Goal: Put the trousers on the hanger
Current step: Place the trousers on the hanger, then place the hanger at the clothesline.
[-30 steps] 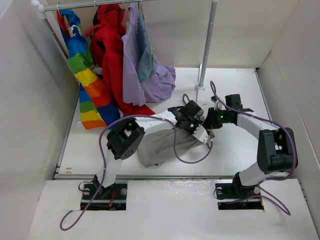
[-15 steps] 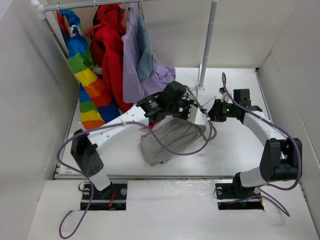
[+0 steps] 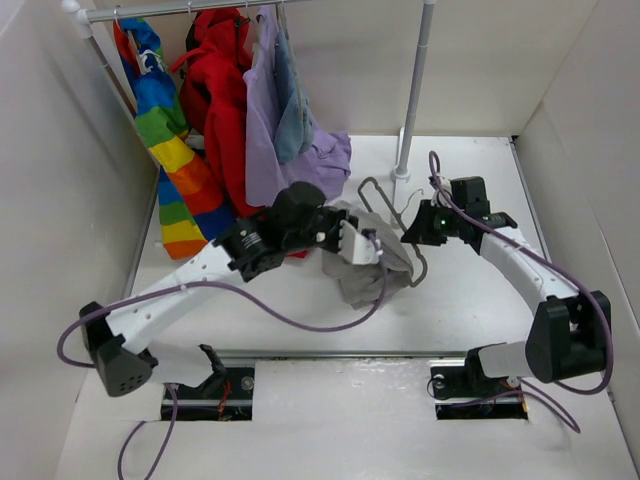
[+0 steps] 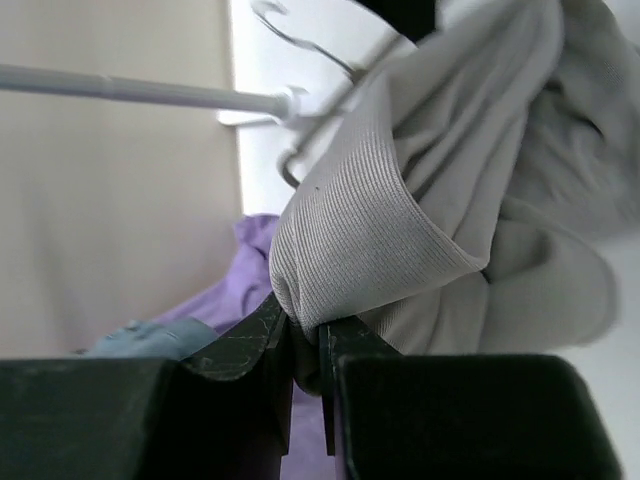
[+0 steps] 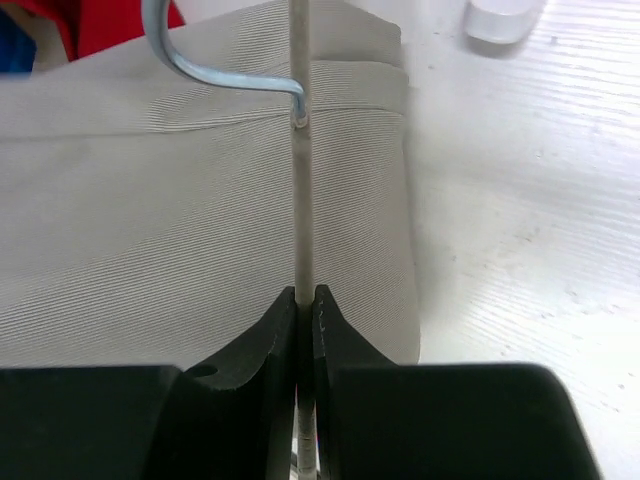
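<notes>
The grey-beige trousers (image 3: 372,268) hang bunched from my left gripper (image 3: 352,243), lifted off the table at mid-scene. In the left wrist view the left gripper (image 4: 305,328) is shut on a fold of the trousers (image 4: 400,220). The slim grey hanger (image 3: 423,265) stands just right of the trousers and partly behind them. My right gripper (image 3: 416,226) is shut on it. In the right wrist view the right gripper (image 5: 305,298) pinches the hanger (image 5: 300,180) rod, with the trousers (image 5: 150,220) spread behind it and the hook curling at the top left.
A clothes rail with an upright pole (image 3: 414,90) stands at the back. A rainbow garment (image 3: 165,130), a red coat (image 3: 225,110), a lilac garment (image 3: 270,160) and a small blue-grey garment (image 3: 294,115) hang from it. White walls close in on both sides.
The left arm stretched out and carried the trousers up and back to the right, off the table, bunching them against the hanger. The right gripper kept hold of the hanger, shifting only slightly.
</notes>
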Motion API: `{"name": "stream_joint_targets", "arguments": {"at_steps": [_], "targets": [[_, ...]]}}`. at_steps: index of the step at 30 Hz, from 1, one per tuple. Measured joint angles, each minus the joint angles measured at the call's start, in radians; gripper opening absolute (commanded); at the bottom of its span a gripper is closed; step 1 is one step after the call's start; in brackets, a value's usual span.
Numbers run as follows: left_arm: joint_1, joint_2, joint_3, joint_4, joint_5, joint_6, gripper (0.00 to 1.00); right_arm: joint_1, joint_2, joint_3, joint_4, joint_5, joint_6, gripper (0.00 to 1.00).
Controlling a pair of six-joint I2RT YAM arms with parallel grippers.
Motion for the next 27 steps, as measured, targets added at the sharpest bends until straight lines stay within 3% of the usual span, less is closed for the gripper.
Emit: {"name": "stream_joint_targets", "arguments": {"at_steps": [2,5,6,7,9,22,27], "targets": [[0.0,-0.076,-0.126,0.021,-0.003,0.023,0.05,-0.005,-0.017,0.005,-0.021,0.013,0.0,0.0],[-0.002,-0.145,-0.277,0.035,-0.003,0.055,0.3,0.001,-0.019,0.046,-0.073,0.026,-0.003,0.0],[-0.003,-0.152,-0.309,0.034,-0.003,0.061,0.52,0.005,-0.019,0.067,-0.094,0.029,-0.005,0.0],[-0.003,-0.152,-0.329,0.034,-0.003,0.066,0.62,0.008,-0.019,0.087,-0.111,0.031,-0.005,0.0],[-0.003,-0.149,-0.349,0.032,-0.002,0.058,0.72,0.011,-0.019,0.139,-0.148,0.034,-0.005,0.0],[0.006,-0.138,-0.28,0.047,-0.038,-0.132,0.76,0.056,-0.014,0.712,-0.452,0.074,-0.077,0.0],[0.038,-0.135,-0.217,0.071,-0.064,-0.245,0.61,0.087,0.015,0.933,-0.544,0.045,-0.175,0.0]]}}
